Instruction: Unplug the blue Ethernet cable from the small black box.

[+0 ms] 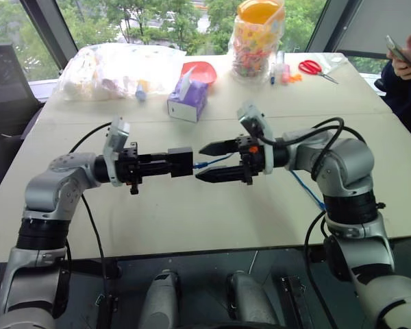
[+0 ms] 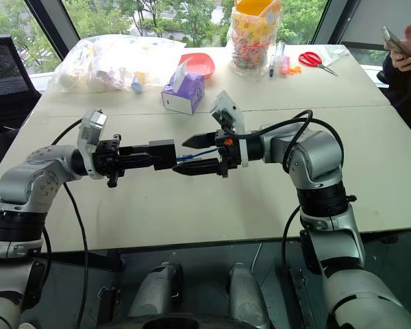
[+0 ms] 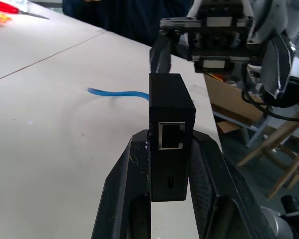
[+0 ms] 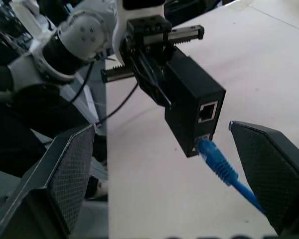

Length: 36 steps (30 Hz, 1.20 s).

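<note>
Clamped in the left gripper [image 1: 166,165], the small black box [image 1: 181,162] hangs above the table [image 1: 192,219]. Facing it from the right, the right gripper [image 1: 216,162] stands wide apart, empty. Between them, the blue Ethernet cable [image 4: 217,164] meets the box's lower port.

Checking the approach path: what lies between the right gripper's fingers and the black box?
Just the blue Ethernet cable, plugged into the small black box, seen in the right wrist view.
</note>
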Motion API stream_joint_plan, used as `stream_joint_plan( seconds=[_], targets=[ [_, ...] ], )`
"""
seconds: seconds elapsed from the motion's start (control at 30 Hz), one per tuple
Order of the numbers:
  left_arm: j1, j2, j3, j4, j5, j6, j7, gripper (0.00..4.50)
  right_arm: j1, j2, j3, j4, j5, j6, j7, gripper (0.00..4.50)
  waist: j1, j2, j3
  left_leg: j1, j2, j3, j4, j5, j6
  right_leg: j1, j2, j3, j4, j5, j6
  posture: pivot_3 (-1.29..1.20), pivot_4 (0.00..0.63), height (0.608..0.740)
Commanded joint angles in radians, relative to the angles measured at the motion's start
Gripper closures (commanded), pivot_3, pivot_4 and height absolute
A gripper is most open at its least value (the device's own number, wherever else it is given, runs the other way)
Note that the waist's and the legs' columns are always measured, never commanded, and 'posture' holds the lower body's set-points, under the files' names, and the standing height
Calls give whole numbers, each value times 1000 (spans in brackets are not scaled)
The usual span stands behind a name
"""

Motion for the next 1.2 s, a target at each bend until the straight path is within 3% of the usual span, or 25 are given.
stream_joint_plan(
  seconds=[0.03, 0.37, 0.47, 0.6, 1.2],
  targets=[
    [-35, 14, 17, -36, -34, 13, -23, 4054, -31, 3, 3, 24, 17, -30, -17, 32, 1, 0, 0, 0, 0, 0, 0, 0, 0, 0, 0, 0, 0, 0, 0, 0, 150, 735],
    [-54, 17, 47, -25, -57, 33, -17, 4054, -26, -32, 61, 50, 26, -70, 9, 32, -1, 0, 0, -1, 0, 0, 0, 0, 0, 0, 0, 0, 0, 0, 1, 0, 150, 735],
    [-44, 20, 49, -36, -59, 38, -18, 4054, -28, -30, 65, 58, 25, -78, 4, 777, -1, 0, 0, -1, 0, 0, 0, 0, 0, 0, 0, 0, 0, 0, 1, 0, 150, 735],
    [-38, 21, 50, -43, -65, 41, -14, 4054, -29, -33, 77, 59, 24, -86, 6, 2683, 0, 0, 0, -1, 0, 0, 0, 0, 0, 0, 0, 0, 0, 0, 0, 0, 150, 735],
    [-44, 28, 40, -32, -54, 29, -26, 4054, -29, -45, 99, 51, 26, -98, 2, 2683, 0, 0, 0, -1, 0, 0, 0, 0, 0, 0, 0, 0, 0, 0, 0, 0, 150, 735]
  ],
)
